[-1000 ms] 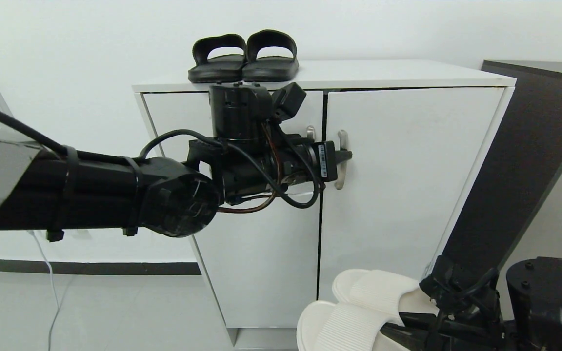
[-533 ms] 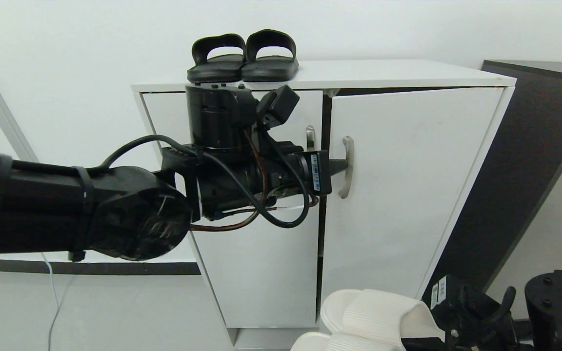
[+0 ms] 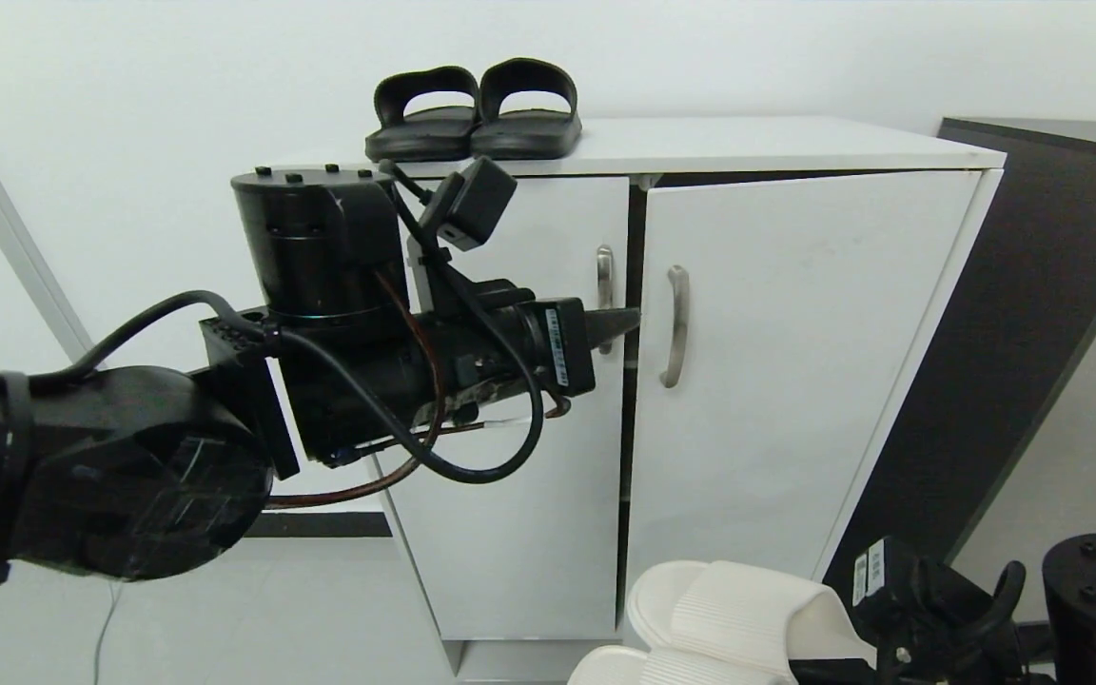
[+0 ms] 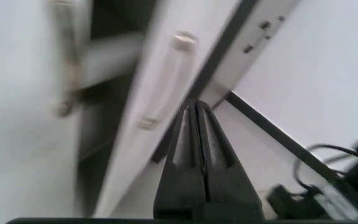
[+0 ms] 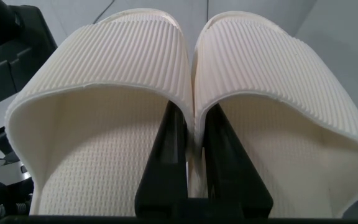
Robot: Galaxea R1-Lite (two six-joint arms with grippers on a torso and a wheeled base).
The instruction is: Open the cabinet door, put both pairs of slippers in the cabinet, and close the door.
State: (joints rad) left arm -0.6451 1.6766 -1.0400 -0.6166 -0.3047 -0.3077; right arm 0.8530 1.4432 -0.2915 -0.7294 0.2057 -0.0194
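A white cabinet stands ahead with its right door a little ajar, a dark gap showing along its top and inner edge. A pair of black slippers rests on the cabinet top. My left gripper is shut on nothing and hovers in front of the left door handle, short of the right door handle. In the left wrist view the left gripper points at a door handle. Low at the front, my right gripper is shut on the pair of white slippers, pinching their inner strap walls together.
A dark grey panel leans against the cabinet's right side. A white wall with a dark baseboard stripe lies to the left, with a thin cable hanging near the floor.
The right door went from shut to slightly ajar while my left gripper was at its handle. That gripper then left the handle and drew back leftward. The white slippers shifted a little.
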